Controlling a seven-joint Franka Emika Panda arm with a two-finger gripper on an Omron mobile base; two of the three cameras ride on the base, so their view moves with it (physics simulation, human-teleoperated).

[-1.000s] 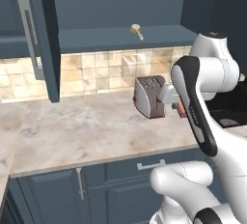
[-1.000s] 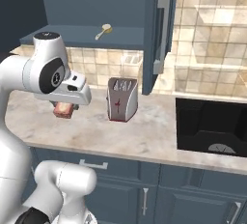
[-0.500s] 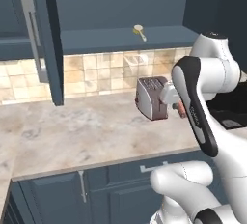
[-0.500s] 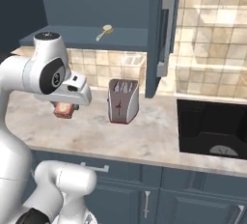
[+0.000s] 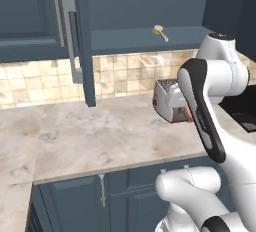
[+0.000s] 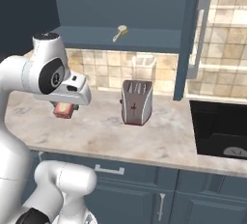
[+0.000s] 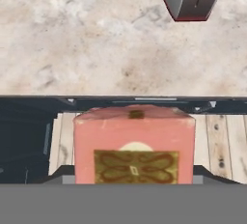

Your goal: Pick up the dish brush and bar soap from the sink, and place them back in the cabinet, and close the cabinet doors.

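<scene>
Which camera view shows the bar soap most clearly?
The hand view: the bar soap is large and close, held in the gripper. The right base view shows it small under the hand; in the left base view the arm mostly hides it.

Setting: domestic kitchen, computer-rendered. Evidence as follows — beige marble counter (image 5: 90, 136) running along a wall of small cream and tan tiles (image 5: 35, 81); dark blue-grey upper wall cabinet (image 6: 144, 6) standing open, its doors (image 5: 82, 41) fitted with long vertical silver bar handles; low blue cabinets (image 6: 193, 199) with drawer fronts beneath the counter. Appliance: red-and-silver toaster (image 6: 136, 102) upright on the counter. Fixture: black recessed sink (image 6: 219, 131) with a round grey drain, set into the marble. Household item — a dish brush (image 6: 119, 32) lying on the open cabinet's shelf.
</scene>
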